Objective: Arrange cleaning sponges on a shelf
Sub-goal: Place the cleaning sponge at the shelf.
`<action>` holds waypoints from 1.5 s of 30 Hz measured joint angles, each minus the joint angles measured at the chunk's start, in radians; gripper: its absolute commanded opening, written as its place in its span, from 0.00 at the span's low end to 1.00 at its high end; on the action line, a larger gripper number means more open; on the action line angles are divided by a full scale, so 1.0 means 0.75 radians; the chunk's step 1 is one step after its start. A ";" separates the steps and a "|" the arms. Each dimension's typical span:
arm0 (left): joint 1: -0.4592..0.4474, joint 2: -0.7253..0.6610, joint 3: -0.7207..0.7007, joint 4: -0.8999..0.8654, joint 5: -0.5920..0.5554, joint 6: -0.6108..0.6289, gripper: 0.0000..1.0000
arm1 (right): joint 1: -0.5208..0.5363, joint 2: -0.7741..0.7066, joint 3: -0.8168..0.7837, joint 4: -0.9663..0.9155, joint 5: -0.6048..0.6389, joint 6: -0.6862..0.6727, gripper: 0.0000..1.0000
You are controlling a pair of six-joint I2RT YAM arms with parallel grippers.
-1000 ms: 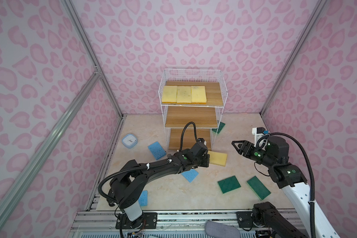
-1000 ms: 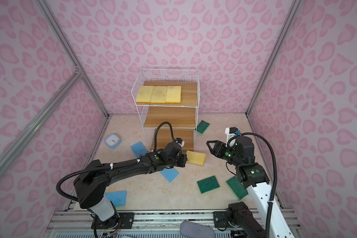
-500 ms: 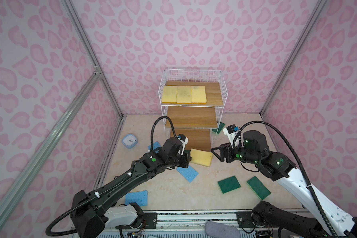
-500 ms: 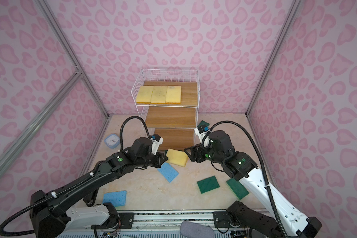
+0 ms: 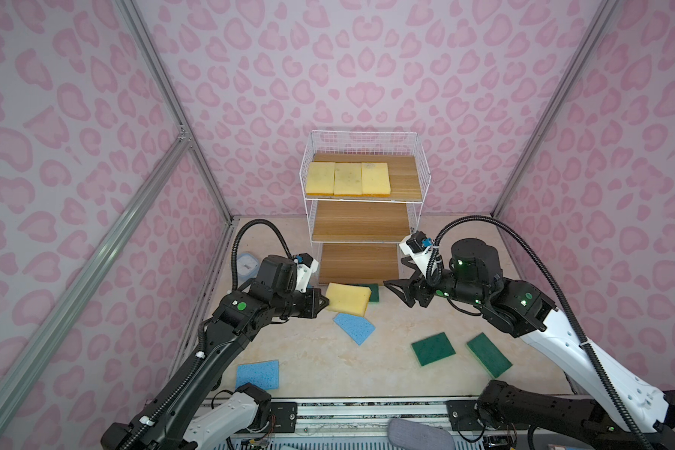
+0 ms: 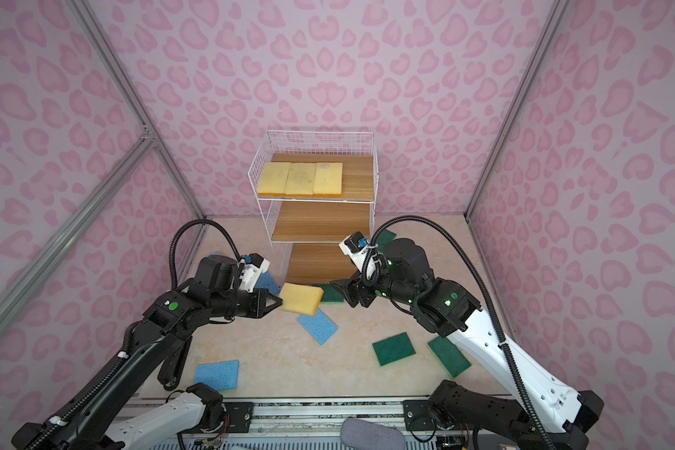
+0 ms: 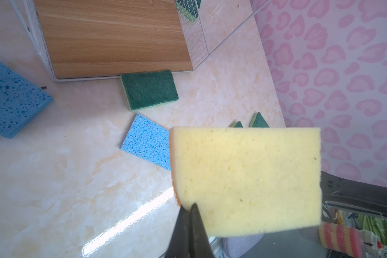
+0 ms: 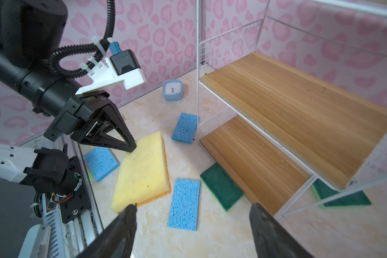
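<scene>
Three pale yellow sponges point(image 5: 347, 178) lie flat, side by side, on the top board of the wire-grid shelf point(image 5: 422, 171); they fill its left part and leave room at the right. The shelf's middle board point(image 5: 361, 222) and bottom board point(image 5: 357, 263) are bare.

The fourth yellow sponge point(image 5: 347, 298) is up off the floor point(image 5: 328, 362) just in front of the shelf's foot; the left gripper point(image 5: 323, 302) has its jaws closed tight on one short edge, and the sponge juts out nearly level. The right gripper point(image 8: 193, 207) faces it from the shelf's right side, jaws spread wide and empty. It is near the sponge's free edge but apart from it in both top views; I judge a handover is being set up.

Seven sponges are down on the floor:
- one light blue sponge point(image 5: 353, 327) in front of the shelf, below the held one;
- a second blue sponge point(image 5: 258, 374) well in front of the shelf, to its left;
- a third blue sponge point(image 8: 184, 128) just beside the shelf's left front post;
- one green scourer sponge point(image 5: 373, 292) right at the shelf's front edge;
- a second green scourer point(image 5: 433, 348) and a third green scourer point(image 5: 490, 354) well in front of the shelf, to its right;
- a fourth green scourer point(image 6: 384, 237) beside the shelf's right side.

A small blue clock point(image 5: 246, 265) sits left of the shelf.

By my count three of eleven are placed and one is in transit; seven are left, with two tiers yet to fill.
</scene>
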 measured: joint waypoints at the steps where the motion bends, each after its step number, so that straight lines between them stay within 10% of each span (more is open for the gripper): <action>1: 0.014 -0.001 0.010 -0.009 0.025 0.008 0.04 | 0.001 0.022 0.019 0.009 -0.025 -0.019 0.87; 11: 0.066 0.008 0.112 -0.080 0.123 0.079 0.04 | 0.003 0.252 0.233 -0.032 -0.229 -0.126 0.56; 25: 0.082 0.047 0.187 -0.109 0.079 0.113 0.04 | -0.060 0.382 0.326 -0.107 -0.511 0.005 0.44; 32: 0.085 0.053 0.228 -0.116 0.055 0.117 0.04 | -0.061 0.396 0.326 -0.163 -0.540 -0.002 0.57; 45: 0.090 0.032 0.233 -0.099 -0.005 0.118 0.04 | -0.087 0.465 0.309 -0.132 -0.593 0.206 0.35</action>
